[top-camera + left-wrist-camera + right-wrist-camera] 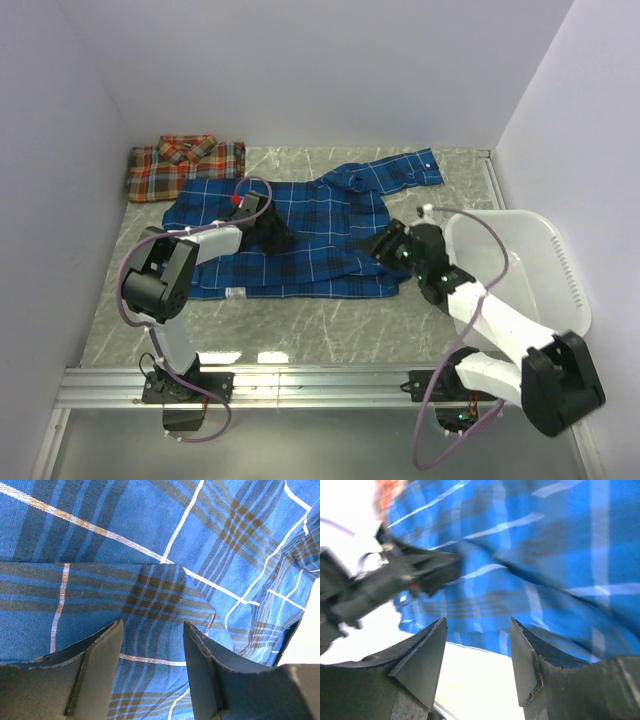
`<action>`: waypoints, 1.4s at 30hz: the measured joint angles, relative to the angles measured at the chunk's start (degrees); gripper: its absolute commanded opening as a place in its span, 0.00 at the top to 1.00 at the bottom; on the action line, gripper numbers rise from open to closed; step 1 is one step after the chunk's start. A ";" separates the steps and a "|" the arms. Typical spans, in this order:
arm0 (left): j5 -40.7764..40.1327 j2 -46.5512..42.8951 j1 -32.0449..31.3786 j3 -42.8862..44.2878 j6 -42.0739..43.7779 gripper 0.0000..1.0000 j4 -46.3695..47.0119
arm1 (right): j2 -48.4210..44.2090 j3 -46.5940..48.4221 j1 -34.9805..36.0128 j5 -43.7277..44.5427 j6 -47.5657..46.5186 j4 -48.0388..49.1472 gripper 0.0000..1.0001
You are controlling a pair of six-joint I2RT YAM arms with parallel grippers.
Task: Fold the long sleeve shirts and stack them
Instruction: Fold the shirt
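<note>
The blue plaid shirt (320, 250) lies spread across the middle of the frame on the worktop (330, 325), its lower body doubled into a long band. One sleeve (400, 172) trails loose toward the upper right. The red-orange shirt (180, 165) is already folded at the upper left, touching the blue shirt's far corner. The step in hand is judged to be the folding of the blue shirt, roughly midway, with stacking not yet begun. To do it well, the loose sleeve should be brought in over the body first. Any grasp should take the hem through all layers at the edge, the cloth should be carried low to keep the crease straight, and the opposite side should be pinned so the band does not drag. The left hand (278, 235) sits over the shirt's centre-left. Its wrist view shows the jaws apart, with a folded edge just above the fingertips and nothing pinched. The right hand (383, 245) is at the shirt's right edge, beside the white basket (555, 235) at the right of the frame. Its wrist view is blurred but shows the jaws parted with nothing between them and the cloth beyond the tips. Neither hand is seen to hold the shirt.
</note>
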 measured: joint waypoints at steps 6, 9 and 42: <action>-0.37 -0.02 -0.33 0.28 0.92 0.39 -0.28 | 17.55 11.32 2.36 -8.41 -3.41 7.10 0.40; -0.39 -0.09 -0.35 0.31 1.03 0.39 -0.37 | 26.43 13.79 2.82 -11.72 -3.65 9.11 0.41; -9.31 -20.96 2.27 0.11 5.09 0.27 -13.31 | 21.68 16.46 -0.11 -13.94 -11.80 -2.08 0.41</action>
